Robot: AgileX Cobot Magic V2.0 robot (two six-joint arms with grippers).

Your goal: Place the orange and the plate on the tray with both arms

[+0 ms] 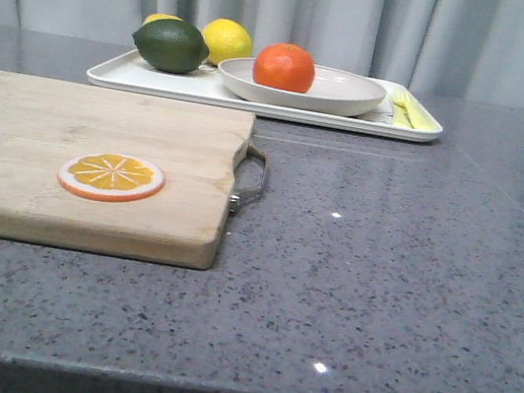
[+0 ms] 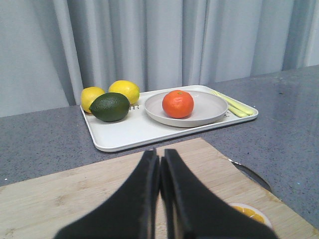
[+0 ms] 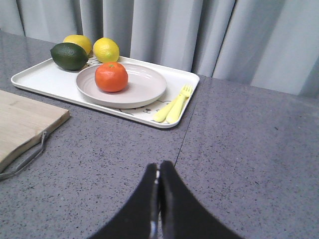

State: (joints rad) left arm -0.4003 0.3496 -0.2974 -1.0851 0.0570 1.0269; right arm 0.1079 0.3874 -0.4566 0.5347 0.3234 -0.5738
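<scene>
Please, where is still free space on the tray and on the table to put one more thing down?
On the tray, a bare strip runs along its near edge, in front of the lime. Its middle and far side are crowded: plate holding the orange, lemons, yellow cutlery. The countertop beside the cutting board is wide open.

lime (image 1: 171,46) hides 1 lemon (image 1: 162,18).

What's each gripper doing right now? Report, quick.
Left gripper: closed, holding nothing.
Right gripper: closed, holding nothing.
</scene>
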